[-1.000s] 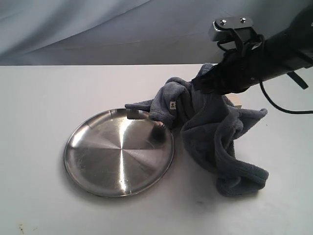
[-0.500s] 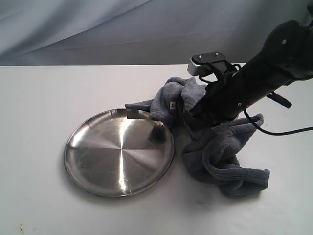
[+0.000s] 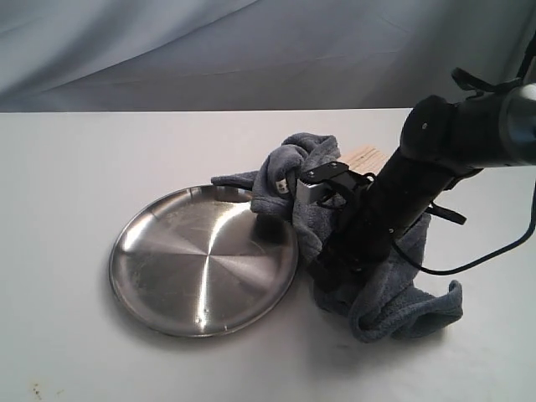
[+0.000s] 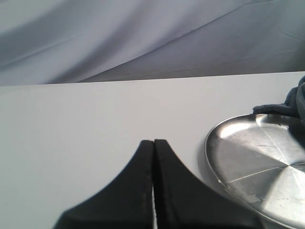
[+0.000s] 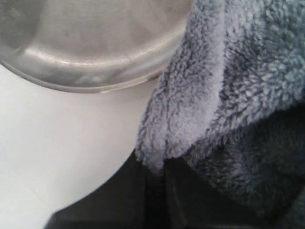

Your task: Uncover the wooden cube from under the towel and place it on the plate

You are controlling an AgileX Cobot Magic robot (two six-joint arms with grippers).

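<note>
The shiny steel plate (image 3: 205,260) lies left of centre, bare, and also shows in the wrist views (image 4: 257,157) (image 5: 86,38). The grey-blue towel (image 3: 398,297) is bunched at the plate's right rim, one fold lapping over the rim. My right gripper (image 3: 328,275) is low at the table, just right of the plate, shut on a fold of the towel (image 5: 228,86); the fleece sits between its fingertips (image 5: 164,167). Behind the arm, a pale corner of the wooden cube (image 3: 365,157) pokes out of the cloth. My left gripper (image 4: 153,143) is shut on nothing, over bare table left of the plate.
A white table (image 3: 75,167) carries everything, with a grey-blue draped backdrop (image 3: 209,50) behind it. The right arm's black cable (image 3: 494,251) loops out to the right. An edge of the towel (image 4: 298,102) shows beyond the plate in the left wrist view.
The right arm has swung down and toward the front left, dragging the towel with it. The cloth has slid off the cube's top, which now shows behind the arm.
</note>
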